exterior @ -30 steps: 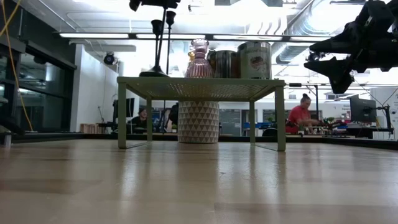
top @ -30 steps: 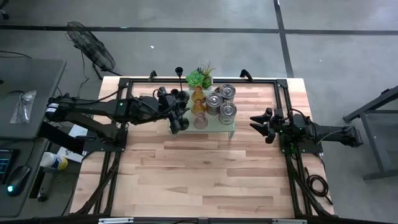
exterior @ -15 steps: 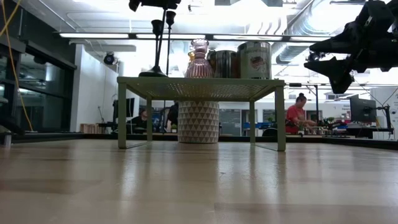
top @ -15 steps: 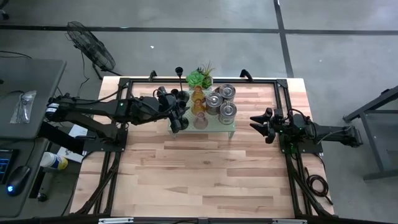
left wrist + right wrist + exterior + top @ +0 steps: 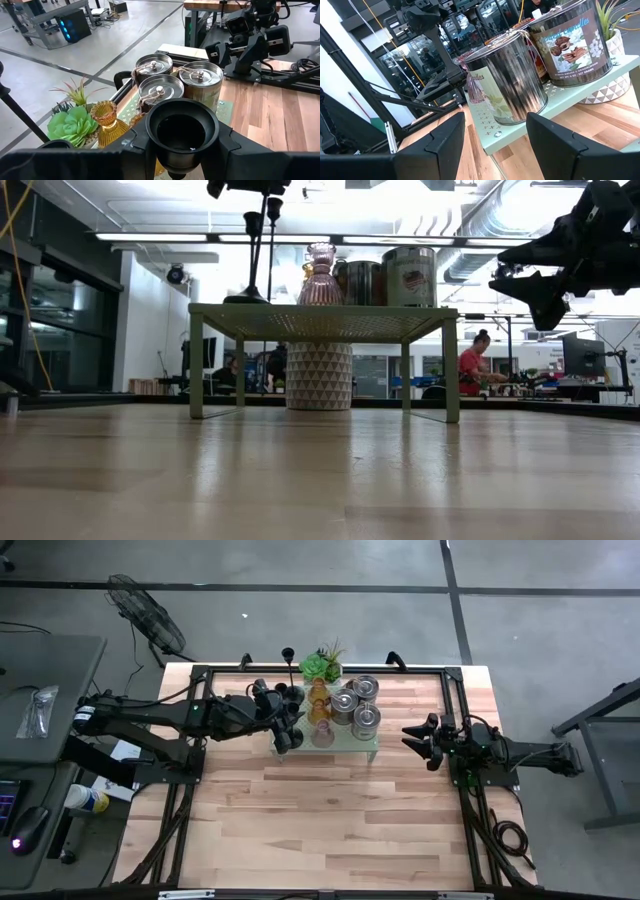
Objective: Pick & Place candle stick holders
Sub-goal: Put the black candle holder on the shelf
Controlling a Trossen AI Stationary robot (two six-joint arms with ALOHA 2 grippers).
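Seen from above: pale green stand (image 5: 372,746) at the far middle of the table (image 5: 330,820), crowded with three silvery tins (image 5: 357,703), two amber glass holders (image 5: 318,692), a pinkish glass holder (image 5: 322,735) and, at its left end, a black candlestick (image 5: 291,692) largely covered by the left gripper (image 5: 286,730). Green spiky plant (image 5: 320,665) just behind the stand. A second black holder (image 5: 288,654) on the stand, among the rest.

Shown at table height: stand legs, perforated top, white patterned plant pot (image 5: 319,376) beneath and behind, thin black stem (image 5: 268,250) rising from a round base on the stand's top, pinkish glass (image 5: 321,275) beside it, person in red (image 5: 471,360) far back in the room.

Shown only by the left wrist camera: black cup (image 5: 181,131) of the candlestick clamped between the left fingers (image 5: 141,145), tins (image 5: 161,92) and amber holders (image 5: 107,120) just beyond.

Right gripper (image 5: 419,743) hanging off the stand's right end, fingers (image 5: 438,137) apart, holding nothing, nearest tin (image 5: 507,85) between them in its own camera but well clear.
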